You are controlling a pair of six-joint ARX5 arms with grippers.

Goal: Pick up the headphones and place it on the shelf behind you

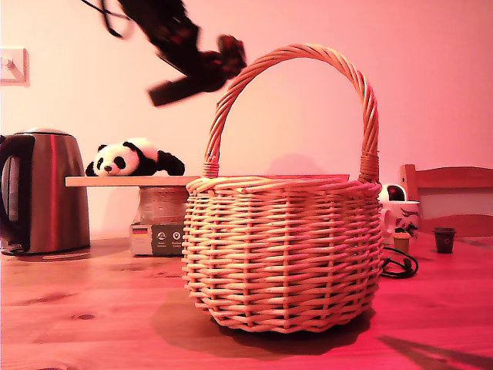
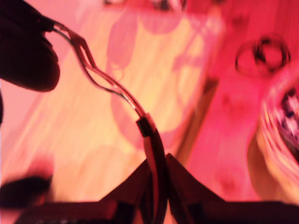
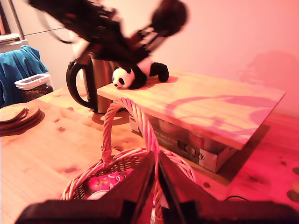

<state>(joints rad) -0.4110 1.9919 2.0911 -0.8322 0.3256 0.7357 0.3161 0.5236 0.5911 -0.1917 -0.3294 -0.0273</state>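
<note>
My first gripper point(image 2: 156, 186) is shut on the flat black band of the headphones point(image 2: 156, 154). A thin wire yoke runs from the band to a dark round ear cup point(image 2: 28, 51). They hang in the air above the shelf point(image 2: 154, 70), a light wooden plank. In the exterior view the first gripper point(image 1: 202, 68) holds the headphones point(image 1: 231, 54) high over the shelf point(image 1: 131, 181), by the basket handle. The second wrist view shows the headphones point(image 3: 170, 14) blurred above the shelf point(image 3: 210, 107). My second gripper point(image 3: 155, 161) is shut just above the basket handle and does not show in the exterior view.
A wicker basket point(image 1: 285, 254) stands on the table in front of the shelf. A toy panda point(image 1: 131, 159) lies on the shelf's end at the exterior view's left, beside a steel kettle point(image 1: 42, 193). A box point(image 1: 158, 239) props the shelf. A mug point(image 1: 399, 216) and cable lie at the exterior view's right.
</note>
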